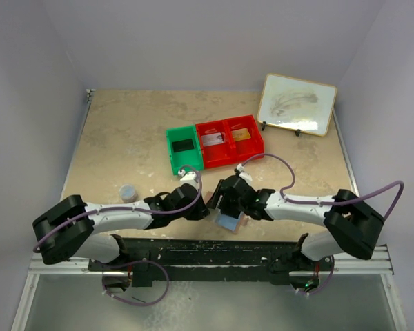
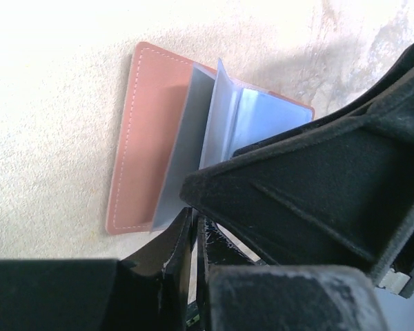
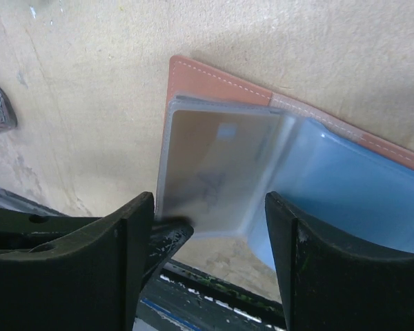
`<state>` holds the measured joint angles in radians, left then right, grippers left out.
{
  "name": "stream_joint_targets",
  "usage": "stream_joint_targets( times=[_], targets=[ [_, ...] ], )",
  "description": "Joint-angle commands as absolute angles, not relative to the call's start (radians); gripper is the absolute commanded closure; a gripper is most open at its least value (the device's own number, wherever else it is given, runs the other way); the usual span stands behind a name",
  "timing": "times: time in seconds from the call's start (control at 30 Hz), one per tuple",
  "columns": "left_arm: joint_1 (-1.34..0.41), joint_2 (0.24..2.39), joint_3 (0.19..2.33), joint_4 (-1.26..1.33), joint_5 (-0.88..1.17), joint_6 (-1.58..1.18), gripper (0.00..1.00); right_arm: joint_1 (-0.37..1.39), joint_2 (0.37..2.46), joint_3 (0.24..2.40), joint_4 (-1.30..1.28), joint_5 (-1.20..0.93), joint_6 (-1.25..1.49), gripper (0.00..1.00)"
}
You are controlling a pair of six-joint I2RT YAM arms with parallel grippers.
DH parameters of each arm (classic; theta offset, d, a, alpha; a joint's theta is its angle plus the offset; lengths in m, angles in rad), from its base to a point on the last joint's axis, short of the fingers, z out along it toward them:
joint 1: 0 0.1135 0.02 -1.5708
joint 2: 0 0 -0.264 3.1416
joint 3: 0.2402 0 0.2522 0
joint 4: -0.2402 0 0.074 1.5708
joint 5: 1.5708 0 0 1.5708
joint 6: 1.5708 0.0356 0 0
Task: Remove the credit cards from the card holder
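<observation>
With the left tool (image 2: 194, 238) clenched on the card holder's (image 3: 214, 79) sleeve (image 2: 179, 158) corner, the released right tool (image 3: 208, 207) should pinch the credit card's (image 3: 214, 165) exposed edge.

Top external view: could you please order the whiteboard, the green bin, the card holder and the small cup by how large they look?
1. whiteboard
2. green bin
3. card holder, partly covered, so only its visible part is ranked
4. cup, not much smaller than that visible part
</observation>
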<state>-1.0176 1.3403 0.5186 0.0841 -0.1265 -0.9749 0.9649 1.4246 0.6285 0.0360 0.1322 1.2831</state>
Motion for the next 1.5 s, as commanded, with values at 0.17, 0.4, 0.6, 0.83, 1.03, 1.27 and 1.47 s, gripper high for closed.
stream_joint_targets(
  times=[0.17,0.4,0.6,0.83,1.03,1.27,1.47],
  targets=[
    [-1.037,1.334,0.585,0.124,-0.161,-0.926,0.96,0.951,1.277,0.669,-0.253,0.305,1.304,0.26],
    [-1.12,1.426,0.684,0.068,-0.2,-0.885,0.84,0.801,1.04,0.538,-0.231,0.275,1.263,0.27],
    [-1.174,1.488,0.735,0.076,-0.203,-0.873,0.71,0.753,0.89,0.435,-0.247,0.228,1.307,0.28],
    [-1.232,1.528,0.785,0.042,-0.196,-0.845,0.65,0.747,0.814,0.379,-0.325,0.227,1.355,0.28],
    [-1.233,1.499,0.783,-0.033,-0.305,-0.86,0.62,0.747,0.781,0.351,-0.255,0.183,1.33,0.29],
    [-1.233,1.461,0.766,-0.028,-0.341,-0.885,0.58,0.747,0.831,0.379,-0.252,0.165,1.311,0.3],
    [-1.233,1.43,0.802,-0.052,-0.275,-0.842,0.51,0.747,0.89,0.402,-0.246,0.146,1.279,0.29]
  ],
)
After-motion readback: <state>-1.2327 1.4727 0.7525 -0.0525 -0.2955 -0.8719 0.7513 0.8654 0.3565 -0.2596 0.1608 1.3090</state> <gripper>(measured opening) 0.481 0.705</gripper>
